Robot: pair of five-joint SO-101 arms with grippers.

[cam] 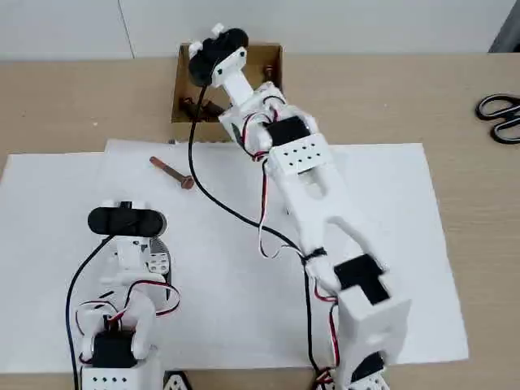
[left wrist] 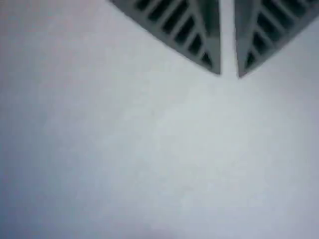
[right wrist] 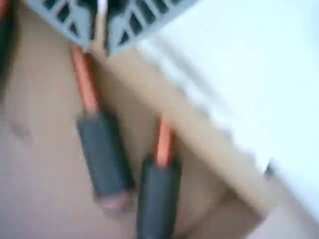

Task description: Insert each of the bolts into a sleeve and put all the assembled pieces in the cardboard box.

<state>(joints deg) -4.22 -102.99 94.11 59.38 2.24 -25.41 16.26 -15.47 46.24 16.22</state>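
The counter (cam: 65, 97) carries a white paper sheet (cam: 219, 284) as the work area. It gives me a plain background, so small parts stand out. My right arm stretches across the sheet so that its claw (right wrist: 99, 42) hangs inside the cardboard box (cam: 276, 50) at the far edge, which I take to be the drop-off stage. That claw is drawn nearly together, with a thin slit and nothing I can make out in it. Two finished pieces, one (right wrist: 102, 149) just beside the other (right wrist: 157, 199), lie on the box floor below it. The orange shaft end of the first sits right at the fingertips.

The left arm is folded near its base with its claw (left wrist: 228, 69) closed and empty above bare paper, out of the other arm's way. Scissors (cam: 500, 118) lie well off to the side. One bare bolt (cam: 171, 172) lies on the sheet near the box. It has no sleeve on it, so I judge the job unfinished.
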